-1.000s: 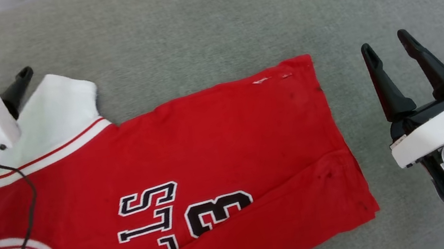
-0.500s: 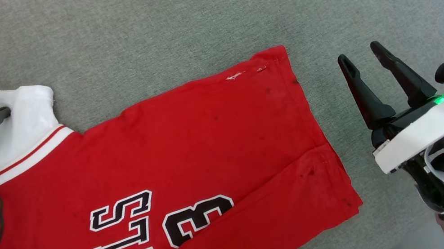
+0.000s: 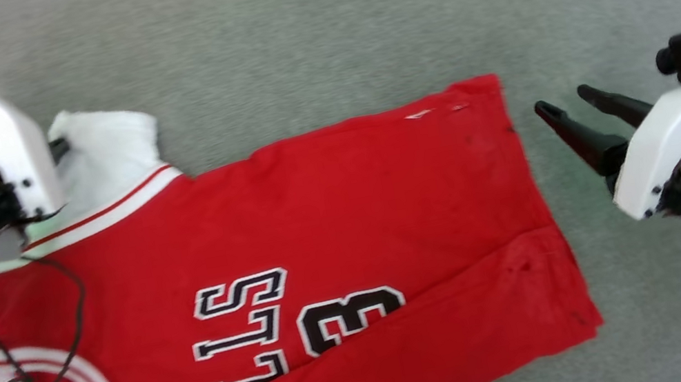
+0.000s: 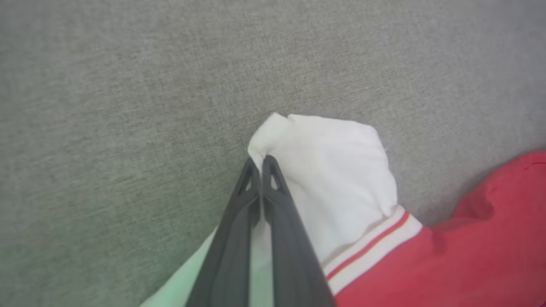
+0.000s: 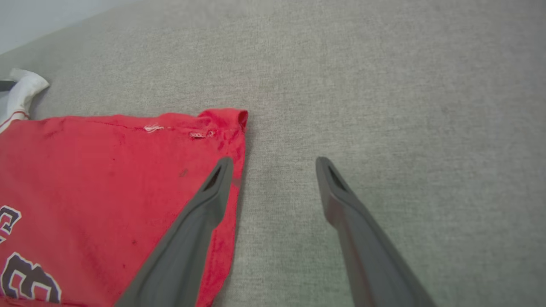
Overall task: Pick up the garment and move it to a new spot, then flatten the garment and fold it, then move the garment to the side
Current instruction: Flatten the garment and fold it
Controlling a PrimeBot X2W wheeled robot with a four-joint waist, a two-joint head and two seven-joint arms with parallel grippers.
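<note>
Red garment (image 3: 345, 218) lengthwise left-right (collar (image 3: 63, 366) left)

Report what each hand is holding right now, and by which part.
The left hand is shut on the garment, pinching the outer edge of its white sleeve. The right hand is open beside the garment, holding nothing.

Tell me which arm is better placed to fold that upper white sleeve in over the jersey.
Left. The left gripper is shut on the edge of the white sleeve, so it could likely carry it straight over. The right gripper stands open beside the hem of the jersey, far from that sleeve.
</note>
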